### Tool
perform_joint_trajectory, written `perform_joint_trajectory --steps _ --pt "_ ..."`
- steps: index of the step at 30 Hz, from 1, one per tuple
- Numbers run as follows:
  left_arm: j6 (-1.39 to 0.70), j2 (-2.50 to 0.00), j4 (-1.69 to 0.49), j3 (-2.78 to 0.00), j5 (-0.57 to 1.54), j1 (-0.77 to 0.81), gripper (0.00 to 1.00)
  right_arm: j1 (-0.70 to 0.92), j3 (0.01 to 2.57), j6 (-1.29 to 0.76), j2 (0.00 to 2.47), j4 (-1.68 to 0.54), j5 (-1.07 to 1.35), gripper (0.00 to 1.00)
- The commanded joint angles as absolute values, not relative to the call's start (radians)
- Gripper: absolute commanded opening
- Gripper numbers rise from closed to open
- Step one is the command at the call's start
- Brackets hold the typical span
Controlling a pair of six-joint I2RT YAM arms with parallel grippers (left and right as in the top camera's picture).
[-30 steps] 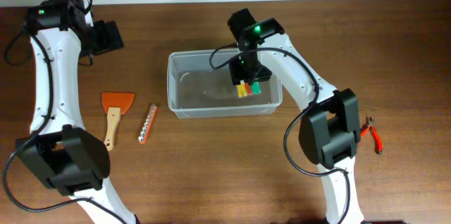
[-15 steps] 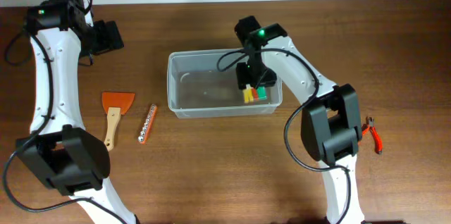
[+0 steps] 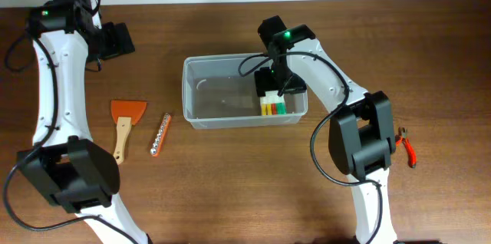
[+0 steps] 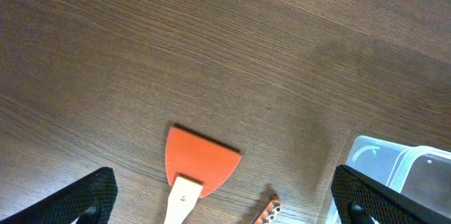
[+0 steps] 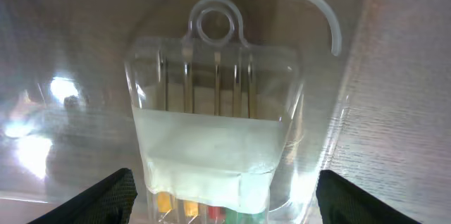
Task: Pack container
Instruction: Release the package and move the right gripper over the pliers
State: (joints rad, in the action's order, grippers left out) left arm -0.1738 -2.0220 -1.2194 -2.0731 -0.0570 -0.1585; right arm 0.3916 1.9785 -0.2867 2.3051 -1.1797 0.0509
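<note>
The clear plastic container (image 3: 187, 94) stands mid-table. Inside it, at the right end, lies a clear blister pack (image 3: 272, 107) with yellow, red and green handles. My right gripper (image 3: 273, 89) hangs over that pack, open. In the right wrist view the pack (image 5: 215, 139) lies flat on the container floor (image 5: 63, 76), and my right gripper (image 5: 225, 206) has its fingertips wide apart on either side, touching nothing. My left gripper (image 3: 116, 41) is far off at the back left, open and empty; in its wrist view the left gripper (image 4: 224, 199) hangs above bare table.
An orange scraper with a wooden handle (image 3: 126, 115) and an orange bit holder (image 3: 159, 133) lie left of the container; both the scraper (image 4: 201, 160) and the holder (image 4: 268, 213) show in the left wrist view. Red-handled pliers (image 3: 405, 146) lie at the right.
My right gripper has widened its jaws and let go of the blister pack, which now rests in the container's right end. The left arm has not moved.
</note>
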Motion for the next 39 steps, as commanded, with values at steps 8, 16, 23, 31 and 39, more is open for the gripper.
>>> perform_joint_trajectory --steps 8,16,23,31,39 --pt "-0.167 -2.018 -1.220 -2.084 -0.060 -0.160 0.99 0.391 2.424 -0.259 2.310 -1.417 0.063 0.83" --pt "-0.167 -2.018 -1.220 -2.084 -0.060 -0.160 0.99 0.281 2.844 -0.307 2.310 -1.699 -0.056 0.83" --pt "-0.167 -2.018 -1.220 -2.084 -0.060 -0.160 0.99 0.086 2.852 -0.241 2.244 -1.699 -0.037 0.85" --pt "-0.167 -2.018 -1.220 -2.084 -0.060 -0.160 0.99 -0.085 2.712 -0.213 2.067 -1.699 -0.039 0.90" --pt "-0.167 -2.018 -1.220 -2.084 -0.060 -0.160 0.99 -0.221 2.161 -0.192 1.830 -1.674 -0.146 0.90"
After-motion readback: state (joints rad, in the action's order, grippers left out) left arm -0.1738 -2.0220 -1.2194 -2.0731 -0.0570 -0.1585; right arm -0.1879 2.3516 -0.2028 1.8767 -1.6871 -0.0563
